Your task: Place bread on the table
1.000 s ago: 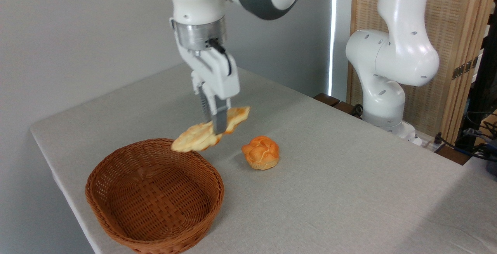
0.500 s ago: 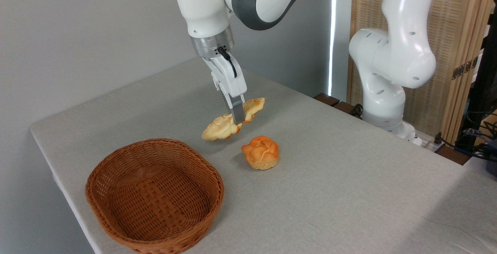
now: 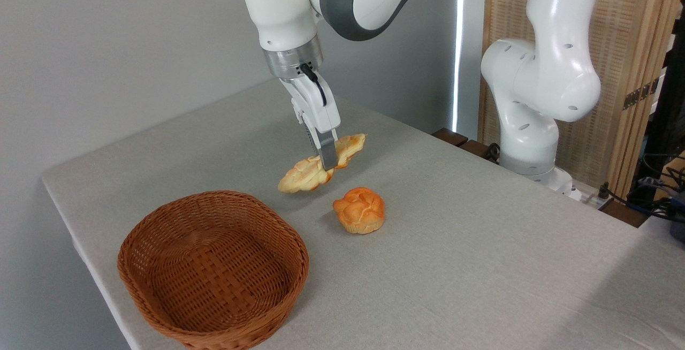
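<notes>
Note that the upper arm is cut off by the top edge of the frame, and the near rim of the wicker basket runs out of the bottom edge. The far finger of the gripper is hidden behind the near finger and the bread; you see only one grey finger clearly. The gripper is clamped on the bread at about its mid-length, gripping across its width. The bread hangs tilted, with its left end low and its browned right end raised toward the far side. You cannot tell whether the low left end touches the table; a shadow lies just beneath it. The bread is beyond and slightly left of the round bun, apart from it, and to the far right of the basket.
</notes>
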